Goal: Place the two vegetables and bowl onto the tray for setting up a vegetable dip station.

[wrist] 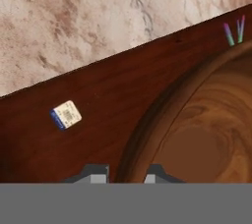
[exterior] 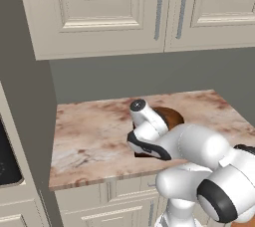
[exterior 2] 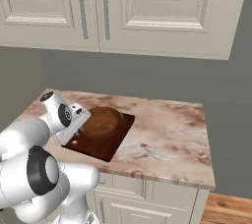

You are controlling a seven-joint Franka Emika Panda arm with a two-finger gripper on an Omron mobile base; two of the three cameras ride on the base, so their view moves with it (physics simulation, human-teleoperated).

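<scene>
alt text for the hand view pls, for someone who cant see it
Close view down onto the brown bowl sitting on the dark wooden tray, with the open gripper straddling the bowl's rim. A small pale sticker lies on the tray, and marbled counter shows beyond.

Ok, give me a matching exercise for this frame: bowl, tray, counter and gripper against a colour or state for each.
1 bowl
2 tray
3 counter
4 gripper

A pinkish marble
B open around the bowl's rim
C round, reddish brown
D flat, dark brown rectangle

Pairs: 1-C, 2-D, 3-A, 4-B
</scene>
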